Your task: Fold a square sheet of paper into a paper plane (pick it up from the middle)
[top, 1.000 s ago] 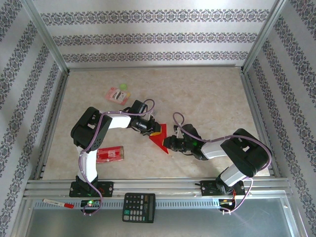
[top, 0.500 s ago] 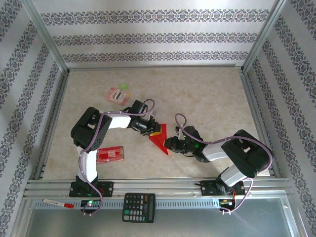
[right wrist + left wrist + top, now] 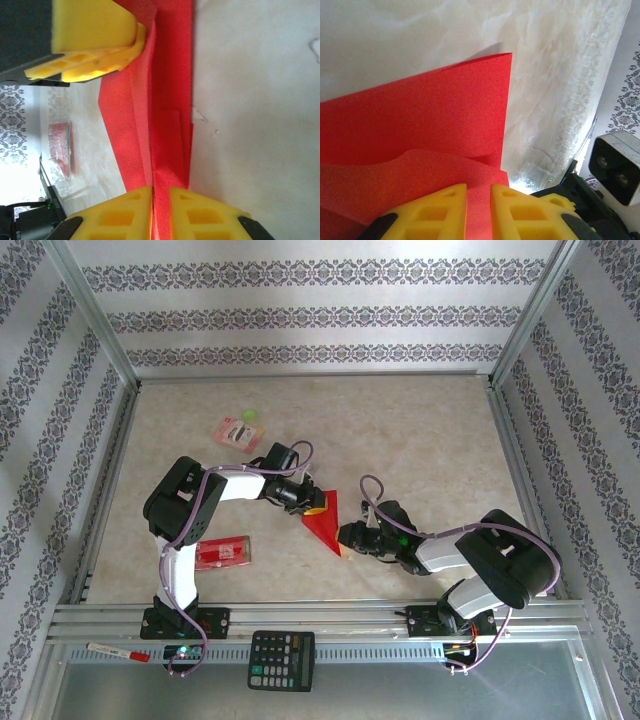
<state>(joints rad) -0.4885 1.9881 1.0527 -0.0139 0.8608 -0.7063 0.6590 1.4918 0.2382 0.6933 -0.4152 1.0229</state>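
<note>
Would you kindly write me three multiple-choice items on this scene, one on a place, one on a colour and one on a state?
1. Where does the calculator lie?
A. on the metal ledge at the near edge
B. by the back wall
C. in the far right corner

2. What colour are the gripper fingers?
A. blue
B. yellow
C. white

3. How is the red paper now?
A. flat and untouched
B. folded, lying at the left gripper and the right gripper
C. crumpled into a ball

Answers: 1 A, the top view shows it in front of the arms. 2 B, they are yellow in both wrist views. 3 B, each wrist view has creased paper at part-open fingers.
</note>
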